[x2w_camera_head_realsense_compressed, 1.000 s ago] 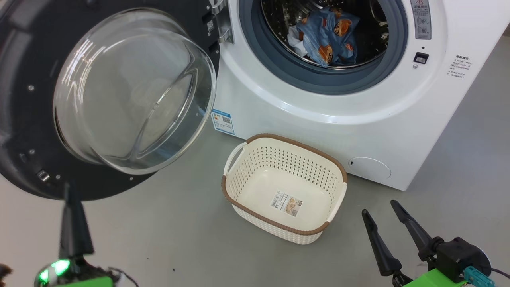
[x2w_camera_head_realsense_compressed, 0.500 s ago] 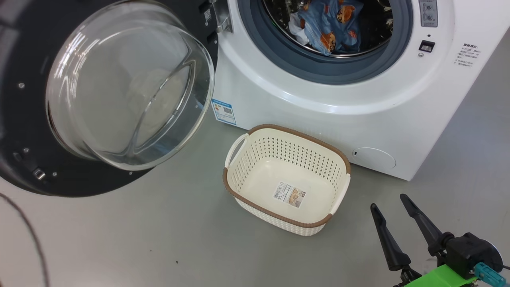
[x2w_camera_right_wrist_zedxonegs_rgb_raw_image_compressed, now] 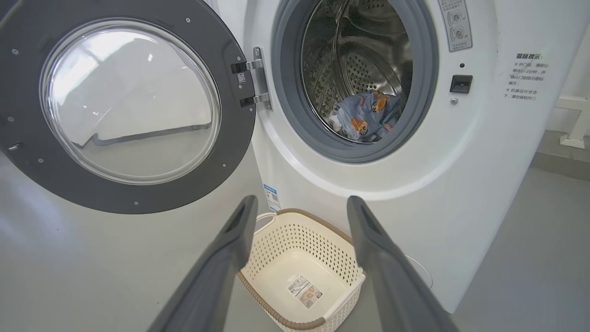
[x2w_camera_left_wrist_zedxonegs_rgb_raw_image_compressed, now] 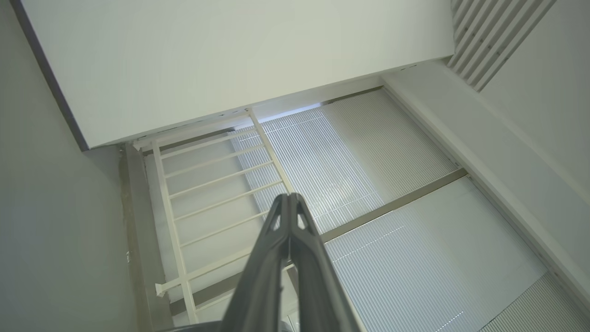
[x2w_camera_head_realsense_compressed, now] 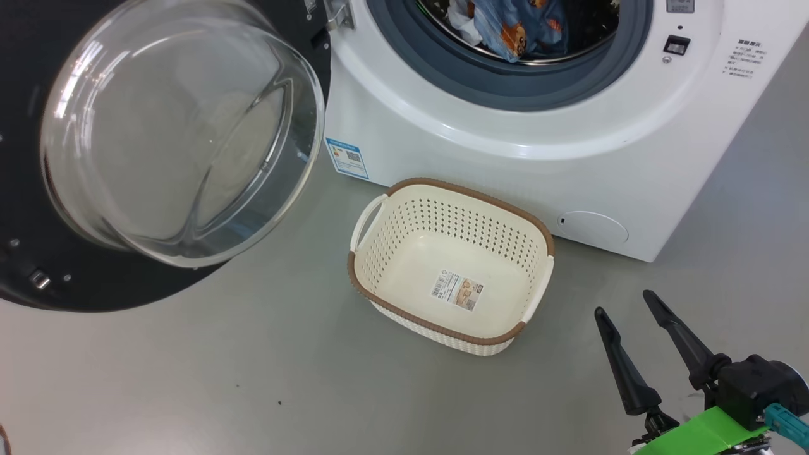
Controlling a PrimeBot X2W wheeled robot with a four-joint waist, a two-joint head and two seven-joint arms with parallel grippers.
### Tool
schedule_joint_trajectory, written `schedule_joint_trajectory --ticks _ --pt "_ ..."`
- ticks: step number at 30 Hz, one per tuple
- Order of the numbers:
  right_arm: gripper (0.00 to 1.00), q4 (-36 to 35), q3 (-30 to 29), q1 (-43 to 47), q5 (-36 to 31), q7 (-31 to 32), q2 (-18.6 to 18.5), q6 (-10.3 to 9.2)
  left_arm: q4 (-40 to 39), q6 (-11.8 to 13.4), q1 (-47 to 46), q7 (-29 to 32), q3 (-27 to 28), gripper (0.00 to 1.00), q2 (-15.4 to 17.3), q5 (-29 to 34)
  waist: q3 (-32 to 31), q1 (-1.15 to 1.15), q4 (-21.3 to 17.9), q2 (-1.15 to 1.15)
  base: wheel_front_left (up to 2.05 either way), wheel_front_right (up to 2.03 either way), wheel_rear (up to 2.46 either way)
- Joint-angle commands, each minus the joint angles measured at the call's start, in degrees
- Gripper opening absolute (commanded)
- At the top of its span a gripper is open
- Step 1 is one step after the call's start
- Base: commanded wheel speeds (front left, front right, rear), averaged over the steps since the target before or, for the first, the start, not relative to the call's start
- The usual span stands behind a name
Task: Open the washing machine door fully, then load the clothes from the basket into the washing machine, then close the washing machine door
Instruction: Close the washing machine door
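so the washing machine door (x2w_camera_head_realsense_compressed: pixel 95 287) stands swung wide open, hanging off its hinge (x2w_camera_right_wrist_zedxonegs_rgb_raw_image_compressed: pixel 258 78) at 9 o'clock of the drum opening, with the inner side of its black rim facing out and the clear glass bowl (x2w_camera_head_realsense_compressed: pixel 177 133) bulging toward the camera. in the head view the washing machine (x2w_camera_head_realsense_compressed: pixel 569 164) takes up the 12 to 2 o'clock part of the frame. the clothes (x2w_camera_head_realsense_compressed: pixel 505 25) are inside the steel drum (x2w_camera_right_wrist_zedxonegs_rgb_raw_image_compressed: pixel 368 55): a blue bundle with orange-brown faces plus a bit of white cloth, lying low in the drum just behind the grey gasket (x2w_camera_head_realsense_compressed: pixel 442 69).

the basket (x2w_camera_head_realsense_compressed: pixel 455 224) sits on the grey floor (x2w_camera_head_realsense_compressed: pixel 253 366) right in front of the machine, around 6 o'clock from the opening, near the front panel but not touching it as far as i can tell. its bare bottom shows the label sticker (x2w_camera_head_realsense_compressed: pixel 456 291). the blue energy sticker (x2w_camera_head_realsense_compressed: pixel 346 158) is at 10 o'clock from the basket and the round hatch (x2w_camera_head_realsense_compressed: pixel 594 227) at about 2 o'clock.

the right claw (x2w_camera_head_realsense_compressed: pixel 624 302) hangs at 4 o'clock from the basket, well apart from it, fingers spread wide and gripping nothing. in its own wrist view the basket shows between the two fingers.

the left claw (x2w_camera_left_wrist_zedxonegs_rgb_raw_image_compressed: pixel 288 203) is pinched fully closed, fingertips touching with nothing between them, pointing at a white barred frame (x2w_camera_left_wrist_zedxonegs_rgb_raw_image_compressed: pixel 207 184) and pale slatted panels (x2w_camera_left_wrist_zedxonegs_rgb_raw_image_compressed: pixel 350 157).
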Motion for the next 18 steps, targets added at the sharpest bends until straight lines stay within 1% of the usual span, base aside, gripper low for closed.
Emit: schedule_joint_trajectory --ticks 1,5,9,13,18 --pt "1.0 -1.9 1.3 -1.9 -0.3 0.2 -0.9 0.5 2.6 0.5 -2.9 1.5 1.7 0.0 4.5 -1.2 0.6 -0.01 -0.5 0.0 0.0 0.0 0.0" --pt "1.0 -2.3 1.5 -2.4 -0.1 0.6 -1.6 0.5 11.7 1.1 -4.9 4.8 1.8 0.0 5.8 -3.2 1.5 -0.01 -1.2 0.0 0.0 0.0 0.0" --pt "1.0 -2.7 1.6 -2.9 0.0 0.9 -2.1 0.5 18.9 2.1 -5.7 7.5 1.9 0.0 6.6 -4.7 2.2 -0.01 -1.7 0.0 0.0 0.0 0.0" --pt "1.0 -2.9 1.6 -3.2 0.1 1.2 -2.7 0.5 23.8 2.9 -5.9 9.7 0.2 0.0 7.4 -3.8 2.8 -0.01 -2.1 0.0 0.0 0.0 0.0" --pt "1.0 -3.1 1.7 -3.3 0.2 1.4 -3.1 0.5 27.5 2.4 -6.3 11.8 -1.3 0.0 7.9 -2.9 3.3 -0.01 -2.6 0.0 0.0 0.0 0.0"
